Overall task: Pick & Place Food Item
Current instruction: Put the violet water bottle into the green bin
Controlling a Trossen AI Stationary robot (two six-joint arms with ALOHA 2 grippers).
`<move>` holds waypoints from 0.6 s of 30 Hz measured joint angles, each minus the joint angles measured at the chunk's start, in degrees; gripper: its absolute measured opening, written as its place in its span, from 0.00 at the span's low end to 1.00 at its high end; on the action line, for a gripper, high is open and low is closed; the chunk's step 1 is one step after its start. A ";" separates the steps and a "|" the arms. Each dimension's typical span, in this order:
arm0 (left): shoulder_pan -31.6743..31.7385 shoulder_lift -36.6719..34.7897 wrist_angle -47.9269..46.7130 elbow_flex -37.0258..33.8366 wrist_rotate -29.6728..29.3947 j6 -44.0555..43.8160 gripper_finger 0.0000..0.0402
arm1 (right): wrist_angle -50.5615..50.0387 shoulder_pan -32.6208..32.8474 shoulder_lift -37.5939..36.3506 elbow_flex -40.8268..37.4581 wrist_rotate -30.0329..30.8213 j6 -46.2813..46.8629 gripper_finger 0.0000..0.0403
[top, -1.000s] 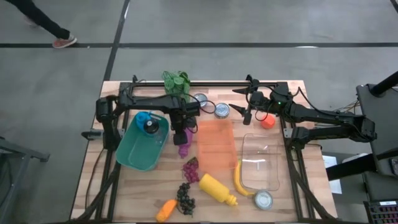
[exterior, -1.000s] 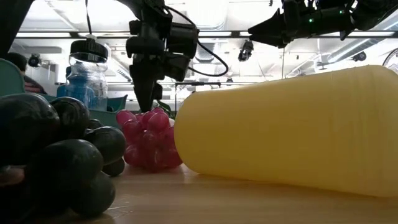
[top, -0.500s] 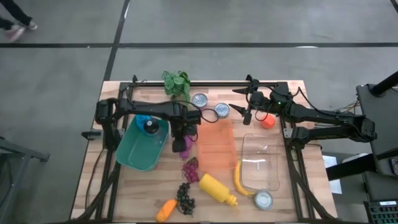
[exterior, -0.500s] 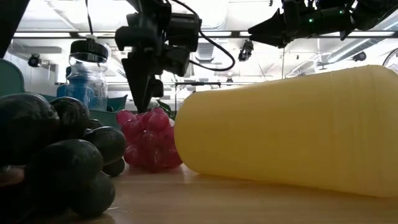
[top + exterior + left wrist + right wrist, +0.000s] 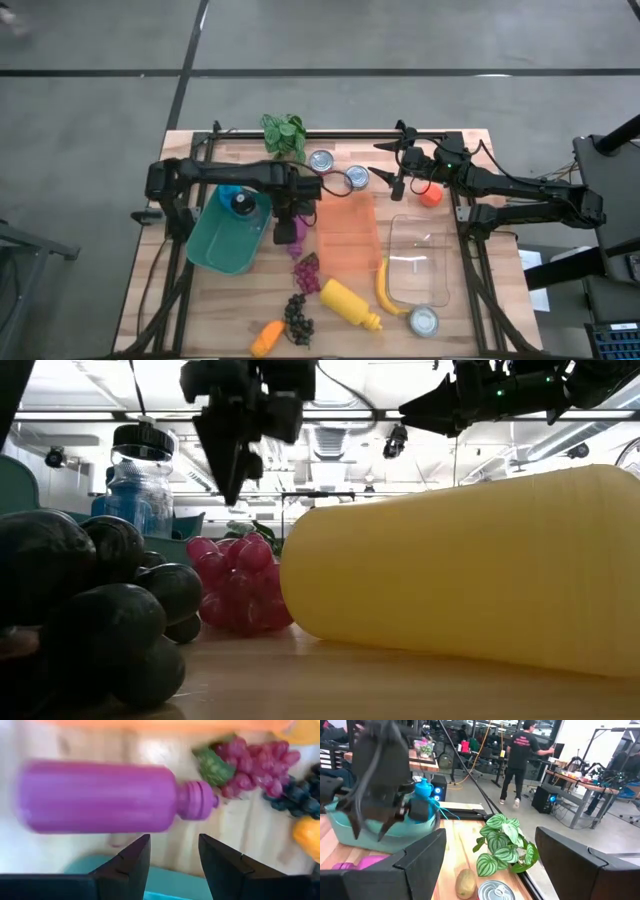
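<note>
table (image 5: 460, 318): pale wood, matt | purple bottle (image 5: 100, 796): smooth plastic | tins (image 5: 322, 161): shiny metal | clear box (image 5: 420, 262): glossy plastic | teal tub (image 5: 228, 243): smooth plastic

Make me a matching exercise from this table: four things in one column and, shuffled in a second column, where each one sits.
Things:
1. blue bottle
2. banana
3. purple bottle
4. carrot

Places:
A. on the wood under the left gripper
B. at the table's front edge, by the dark grapes
C. inside the teal bin
D. along the clear container's left side

Pairs: 1-C, 2-D, 3-A, 4-B
</note>
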 joint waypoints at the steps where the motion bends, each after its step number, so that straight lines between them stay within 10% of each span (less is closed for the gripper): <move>1: 0.01 -0.67 0.63 0.45 -1.53 0.34 0.43 | 0.00 0.00 0.01 -0.01 0.00 0.00 0.76; 18: -3.68 -4.19 13.09 3.18 -15.56 -17.33 0.43 | -0.04 -0.01 0.00 -0.01 0.00 0.00 0.76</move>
